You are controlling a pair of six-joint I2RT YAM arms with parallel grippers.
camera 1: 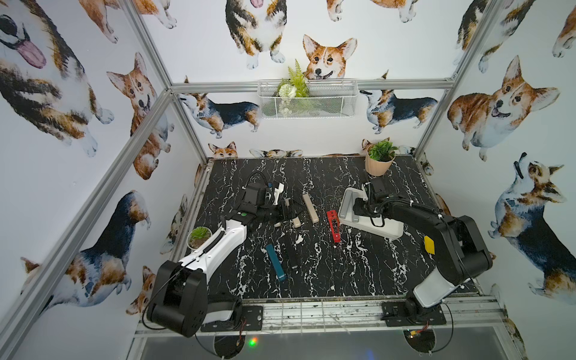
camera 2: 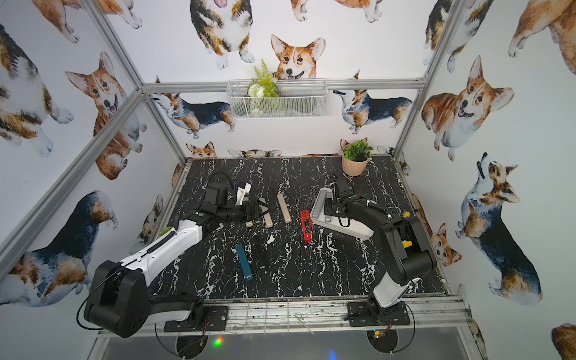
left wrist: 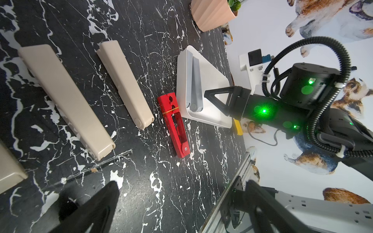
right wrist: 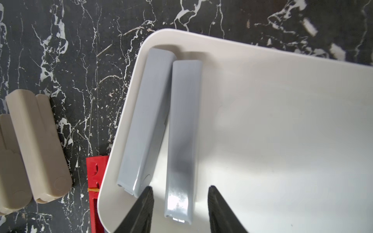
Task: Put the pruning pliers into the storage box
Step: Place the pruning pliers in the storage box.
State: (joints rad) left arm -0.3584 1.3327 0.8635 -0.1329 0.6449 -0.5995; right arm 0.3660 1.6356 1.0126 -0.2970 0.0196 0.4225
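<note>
The worktop [camera 1: 343, 265] carries six loose tools: three beige pliers [left wrist: 66, 100], then red pliers [camera 1: 333, 226], teal pliers [camera 1: 276, 261] and black pliers [camera 1: 292, 255]. The storage box [right wrist: 282, 121] holds two grey pliers [right wrist: 145, 121], so two of eight look stowed. The right claw [right wrist: 180, 187] straddles one grey tool, slightly parted and gripping nothing. The left claw [left wrist: 182, 182] gapes wide and empty beside the beige ones.

Robot test cell: aluminium frame [camera 1: 405, 84], corgi wallpaper [camera 1: 328, 59]
</note>
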